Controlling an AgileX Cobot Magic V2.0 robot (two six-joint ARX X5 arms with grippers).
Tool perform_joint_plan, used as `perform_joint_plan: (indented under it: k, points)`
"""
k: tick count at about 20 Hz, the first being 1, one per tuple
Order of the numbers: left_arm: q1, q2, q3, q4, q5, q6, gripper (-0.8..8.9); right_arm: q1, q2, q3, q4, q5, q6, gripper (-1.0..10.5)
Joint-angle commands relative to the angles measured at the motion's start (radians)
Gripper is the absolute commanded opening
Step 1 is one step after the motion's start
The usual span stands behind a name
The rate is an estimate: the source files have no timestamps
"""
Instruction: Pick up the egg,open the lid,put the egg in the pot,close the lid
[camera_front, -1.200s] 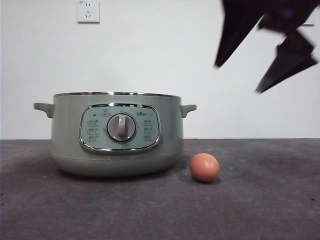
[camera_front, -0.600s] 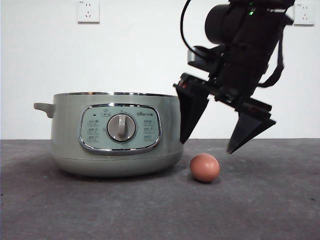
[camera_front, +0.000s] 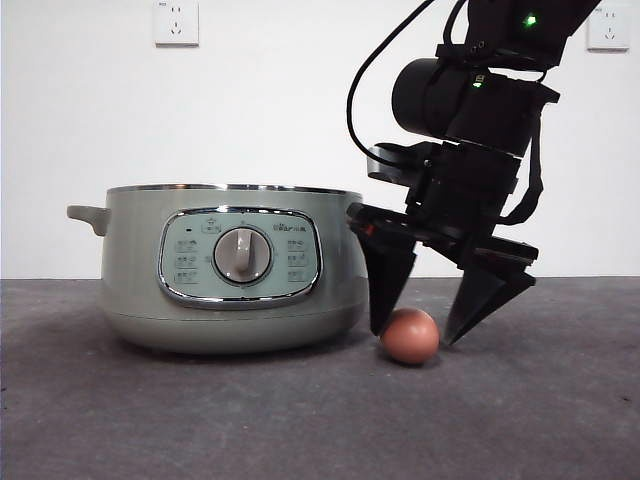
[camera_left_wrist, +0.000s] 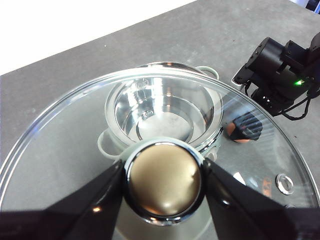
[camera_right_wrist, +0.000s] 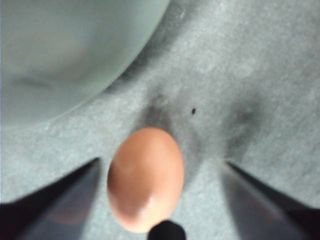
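Egg (camera_front: 409, 335) is being straddled by spread right gripper (camera_front: 415, 338), off-centre; lid (camera_left_wrist: 65, 150) being pinched by left gripper (camera_left_wrist: 162, 182); uneven closing risks rolling it away.

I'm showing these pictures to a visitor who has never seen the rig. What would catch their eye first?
The big black right gripper reaching down from above, its open jaws straddling the egg on the table beside the pot. Next, the left gripper holding the lid by its knob above the open pot.
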Motion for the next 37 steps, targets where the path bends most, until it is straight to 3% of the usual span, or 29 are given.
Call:
perform_joint_plan:
  k: [1,3,8,13,20,25,30,37]
  points:
    - [0.003,-0.011,0.005,0.044,0.007,-0.006,-0.08,0.006,0.013,-0.001,-0.006,0.004,0.016,1.4]
    - [0.003,-0.011,0.005,0.045,0.007,-0.006,-0.08,0.008,0.013,-0.001,-0.02,0.003,0.019,1.4]
    - [0.003,-0.011,0.005,0.044,0.007,-0.006,-0.08,0.008,0.013,-0.002,-0.029,0.004,0.018,-0.1]
    - [0.003,-0.011,0.005,0.044,0.007,-0.005,-0.08,0.008,-0.019,-0.002,-0.069,0.003,0.008,-0.1]
    - [0.003,-0.008,0.005,0.052,0.007,0.005,-0.08,0.029,-0.312,-0.001,-0.203,-0.004,-0.034,-0.1]
    - [0.003,-0.009,0.005,0.066,0.008,0.005,-0.08,0.068,-0.443,0.071,-0.1,-0.004,-0.036,-0.1]
    - [0.003,-0.011,0.005,0.066,0.008,-0.003,-0.08,0.086,-0.283,0.317,-0.084,-0.005,-0.082,-0.1]
    - [0.003,-0.012,0.005,0.066,0.009,-0.007,-0.08,0.113,0.129,0.745,-0.193,-0.031,-0.153,-0.1]
